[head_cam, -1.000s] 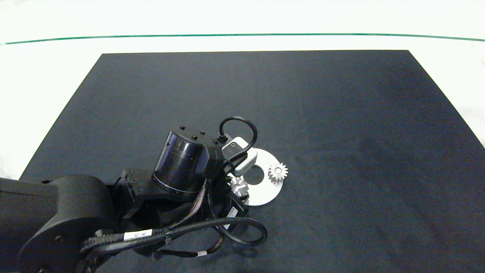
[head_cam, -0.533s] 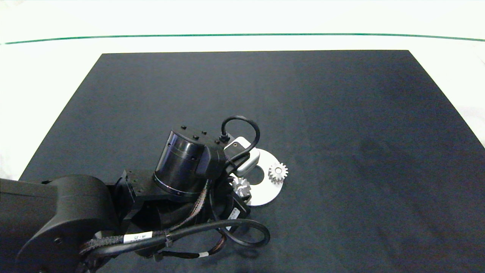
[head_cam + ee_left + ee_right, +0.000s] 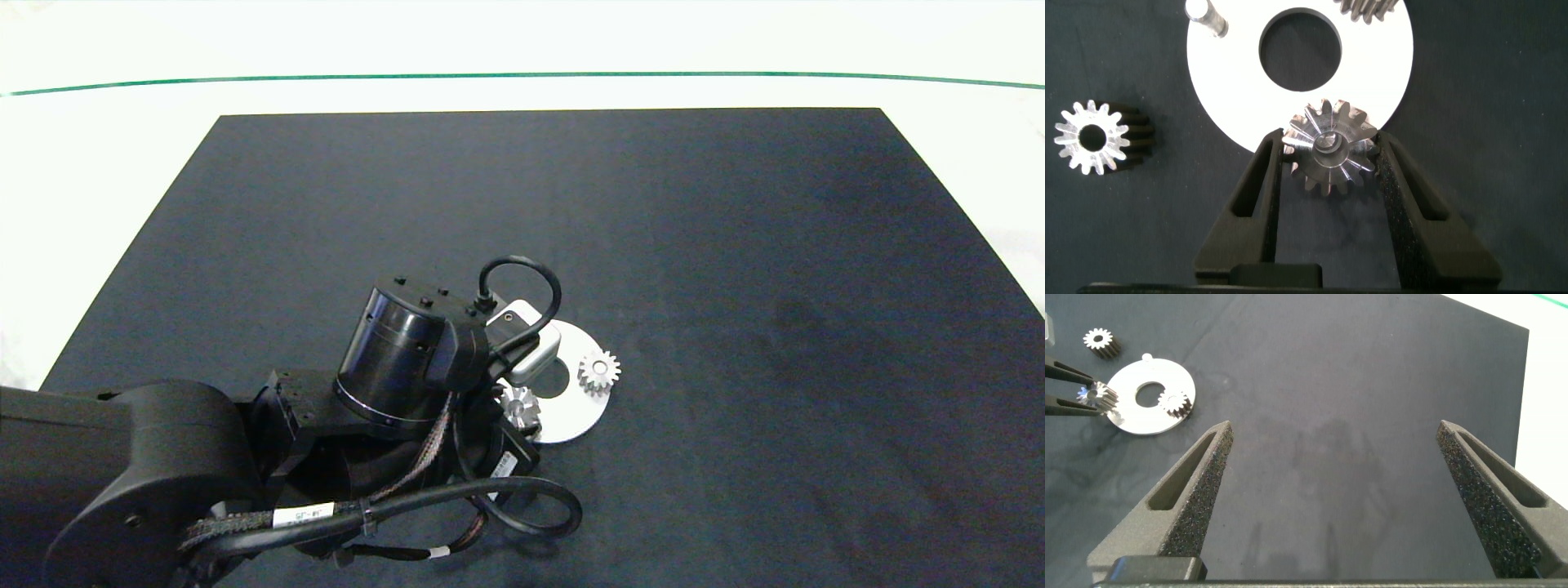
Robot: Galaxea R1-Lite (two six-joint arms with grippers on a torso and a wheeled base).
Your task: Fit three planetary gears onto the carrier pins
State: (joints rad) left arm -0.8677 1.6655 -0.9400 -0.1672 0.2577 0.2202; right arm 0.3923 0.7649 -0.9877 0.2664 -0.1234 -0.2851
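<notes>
The white ring-shaped disc (image 3: pixel 563 425) lies on the black mat. One planetary gear (image 3: pixel 598 372) sits on the disc's right side. My left gripper (image 3: pixel 1331 147) is shut on a second gear (image 3: pixel 1328 155), held at the near-left rim of the disc (image 3: pixel 1233 90); whether a carrier pin is in its bore I cannot tell. One bare carrier pin (image 3: pixel 1206 16) stands free on the disc. A third gear (image 3: pixel 1091 136) lies loose on the mat beside the disc, hidden under the arm in the head view. My right gripper (image 3: pixel 1339 498) hangs open above bare mat, far from the disc (image 3: pixel 1147 396).
The black mat (image 3: pixel 735 245) covers most of the white table (image 3: pixel 98 163). The left arm's wrist and cables (image 3: pixel 408 359) hang over the disc's left part. A green line (image 3: pixel 522 75) runs along the far side of the table.
The left wrist has shifted slightly right and the held gear moved a little with it. The gear on the disc's right side has not moved.
</notes>
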